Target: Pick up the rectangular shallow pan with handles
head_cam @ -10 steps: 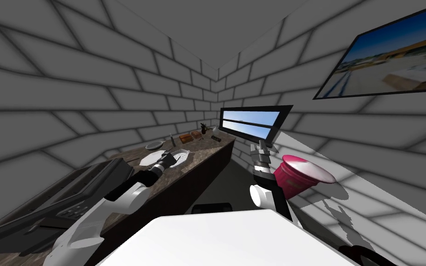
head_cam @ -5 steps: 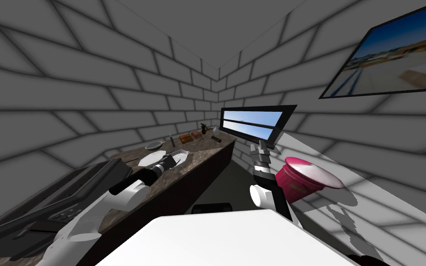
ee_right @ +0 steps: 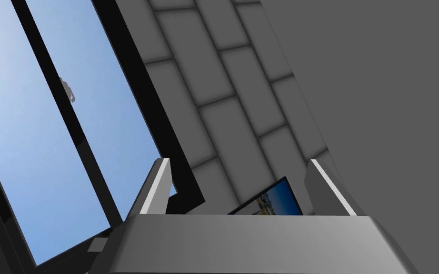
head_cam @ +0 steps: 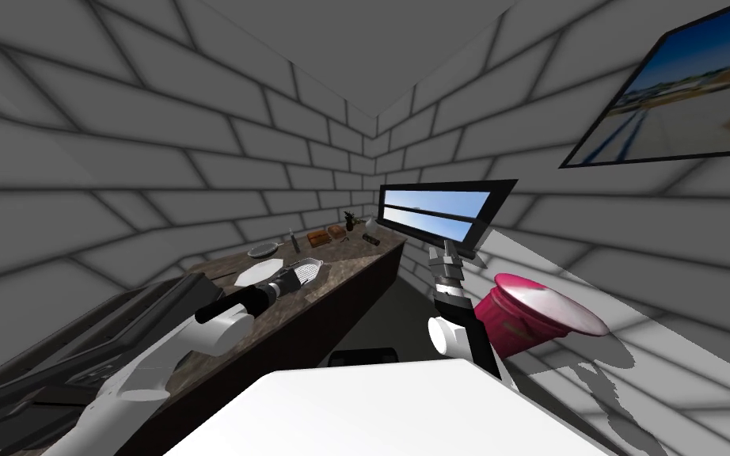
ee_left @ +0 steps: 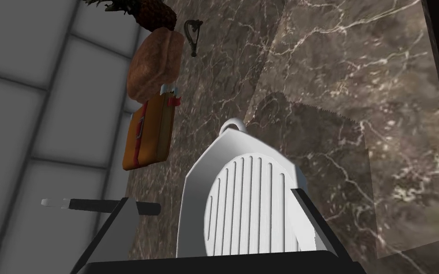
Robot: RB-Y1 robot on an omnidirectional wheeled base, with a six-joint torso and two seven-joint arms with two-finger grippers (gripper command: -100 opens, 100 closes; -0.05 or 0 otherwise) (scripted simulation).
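Observation:
The pan (ee_left: 247, 200) is white and shallow, with a ribbed floor and a loop handle (ee_left: 233, 124) at its far end. It lies flat on the dark marble counter (ee_left: 356, 71). My left gripper (ee_left: 216, 226) is open, and the near end of the pan sits between its two fingers (ee_left: 118, 223). In the head view the pan (head_cam: 311, 269) lies near the counter's front edge, and the left gripper (head_cam: 294, 277) reaches it from the near side. My right gripper (ee_right: 242, 190) is open and empty; it points upward to the right of the counter (head_cam: 442, 253).
An orange-brown case (ee_left: 149, 135), a bread loaf (ee_left: 155, 66) and a slim dark bottle are on the wall side of the pan. A white plate (head_cam: 256, 271) sits beside the pan. A dark cooktop (head_cam: 118, 332) is nearer me. A pink-red bin (head_cam: 530, 313) stands on the right.
My view has turned a little, so the bin and the picture frame have slid right. My left arm has stretched slightly further along the counter at the pan. Both grippers stay open.

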